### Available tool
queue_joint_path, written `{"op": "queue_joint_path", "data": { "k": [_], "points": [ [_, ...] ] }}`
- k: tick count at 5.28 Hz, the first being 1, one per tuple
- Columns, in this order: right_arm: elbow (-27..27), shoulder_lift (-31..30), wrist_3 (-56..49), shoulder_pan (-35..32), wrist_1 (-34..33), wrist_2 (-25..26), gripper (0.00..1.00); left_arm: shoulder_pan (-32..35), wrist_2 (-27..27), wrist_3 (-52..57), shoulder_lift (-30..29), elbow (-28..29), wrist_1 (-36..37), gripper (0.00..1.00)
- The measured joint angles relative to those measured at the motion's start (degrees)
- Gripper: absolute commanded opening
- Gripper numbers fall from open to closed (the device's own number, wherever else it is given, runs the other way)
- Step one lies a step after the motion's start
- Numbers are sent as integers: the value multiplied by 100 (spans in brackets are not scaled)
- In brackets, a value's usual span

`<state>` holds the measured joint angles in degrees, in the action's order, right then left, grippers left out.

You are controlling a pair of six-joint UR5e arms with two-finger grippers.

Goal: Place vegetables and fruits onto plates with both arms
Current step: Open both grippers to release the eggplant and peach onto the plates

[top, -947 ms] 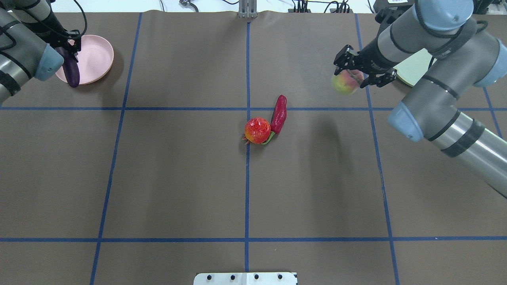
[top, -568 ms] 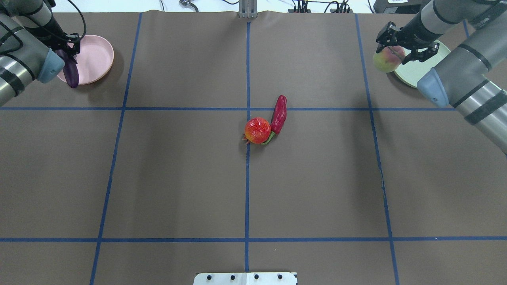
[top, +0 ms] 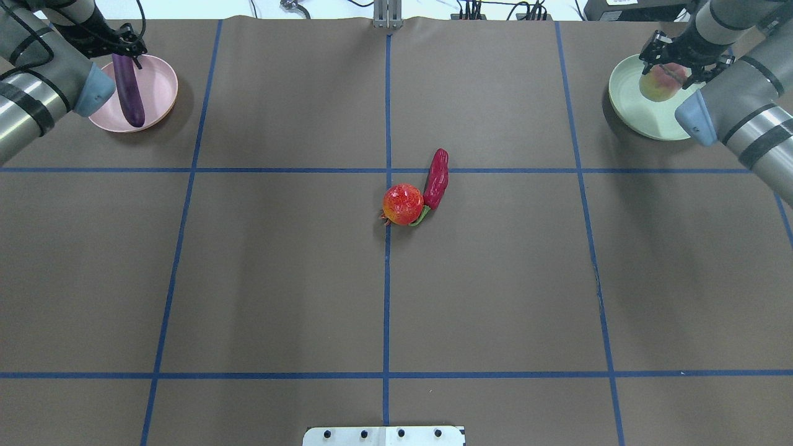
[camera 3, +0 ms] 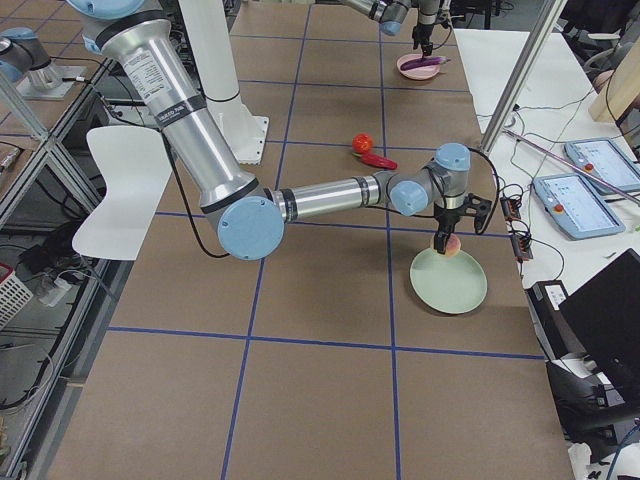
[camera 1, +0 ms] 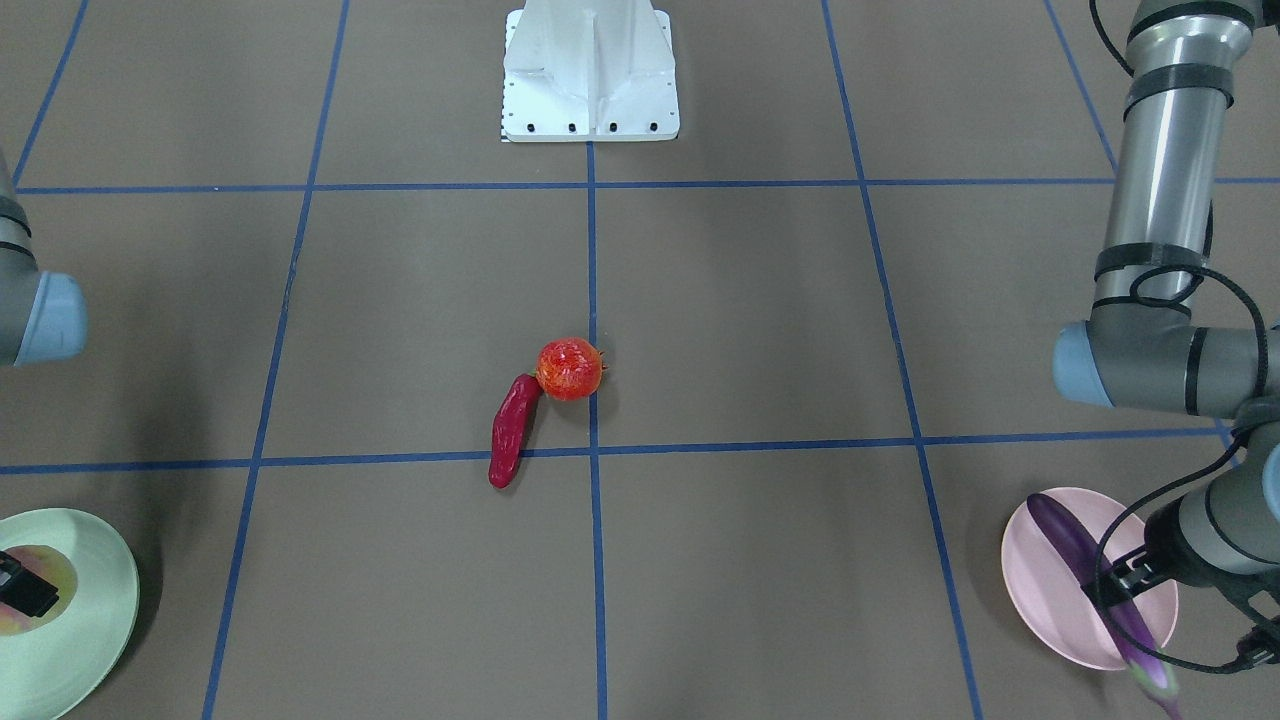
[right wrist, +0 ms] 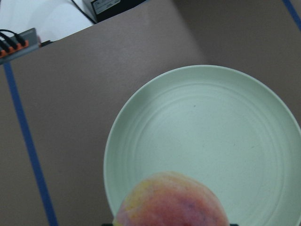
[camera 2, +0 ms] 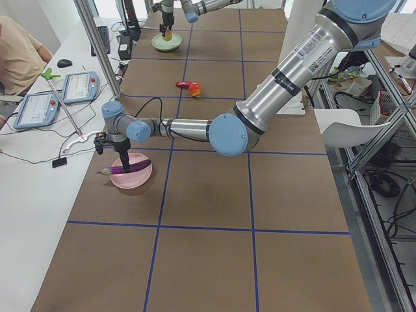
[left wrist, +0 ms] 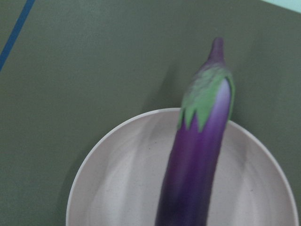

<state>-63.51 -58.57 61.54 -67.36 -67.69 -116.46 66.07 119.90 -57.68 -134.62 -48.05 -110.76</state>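
My left gripper (top: 122, 48) is opening to let go of the long purple eggplant (top: 129, 90) on the pale pink plate (top: 160, 87) at the far left. In the left wrist view the eggplant (left wrist: 197, 165) lies across that plate (left wrist: 117, 188). My right gripper (top: 680, 59) is shut on the pink-yellow peach (top: 658, 83) over the mint green plate (top: 629, 108) at the far right. The right wrist view shows the peach (right wrist: 171, 202) above the plate (right wrist: 211, 127). The dark red chili (top: 436, 179) and the red-orange round fruit (top: 403, 204) lie touching at the table's middle.
The white base block (top: 384, 435) sits at the near edge. Blue tape lines divide the brown table. Cables and plugs (top: 495, 12) line the far edge. A side desk with tablets (camera 2: 78, 88) runs beyond the plates.
My left gripper has swung the eggplant from the pink plate's near rim onto the plate. My right gripper has carried the peach right and away, to over the green plate.
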Motion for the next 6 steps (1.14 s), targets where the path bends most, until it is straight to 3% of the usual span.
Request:
{"op": "queue_joint_path", "data": {
  "k": [1,3,4,6],
  "points": [
    [337,36,-9,-17,165,249,96,-138,-10,-492,-94,-329,29,100],
    [496,2,11,-55,596,457,100,-625,23,-1382,-119,-1196,282,100],
    [186,-101,27,-83,723,245,100,-998,21,-1826,-199,-1646,492,90],
    [-645,-331,76,-101,631,-292,100,-1834,-63,-2567,-727,-1897,329,83]
  ]
}}
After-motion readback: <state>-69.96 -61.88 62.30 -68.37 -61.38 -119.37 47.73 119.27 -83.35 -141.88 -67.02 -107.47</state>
